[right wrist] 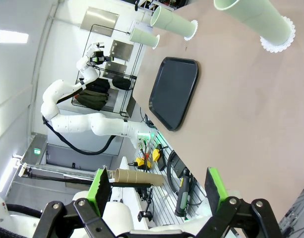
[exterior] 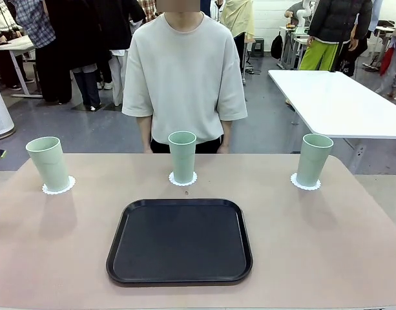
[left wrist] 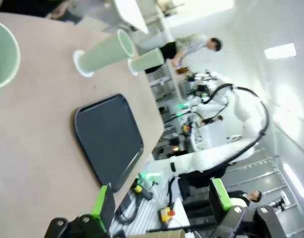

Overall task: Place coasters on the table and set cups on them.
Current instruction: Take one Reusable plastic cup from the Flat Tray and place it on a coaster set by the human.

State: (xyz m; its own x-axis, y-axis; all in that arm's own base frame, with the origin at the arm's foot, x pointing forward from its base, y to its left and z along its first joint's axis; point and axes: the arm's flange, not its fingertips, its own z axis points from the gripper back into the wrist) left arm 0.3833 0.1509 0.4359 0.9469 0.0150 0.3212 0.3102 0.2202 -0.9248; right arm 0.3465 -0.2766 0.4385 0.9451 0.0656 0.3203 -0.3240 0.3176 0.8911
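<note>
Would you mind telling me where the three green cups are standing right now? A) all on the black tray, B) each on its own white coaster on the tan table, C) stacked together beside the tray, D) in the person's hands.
B: the left cup, middle cup and right cup each stand upright on a white coaster on the tan table, beyond the black tray, which carries nothing.

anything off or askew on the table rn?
Nothing stands out. Three cups stand upright, each on its own coaster: left cup, middle cup, right cup. The left cup sits a bit off-centre on its coaster, but nothing is tipped or spilled. The black tray lies empty and square to the table.
</note>
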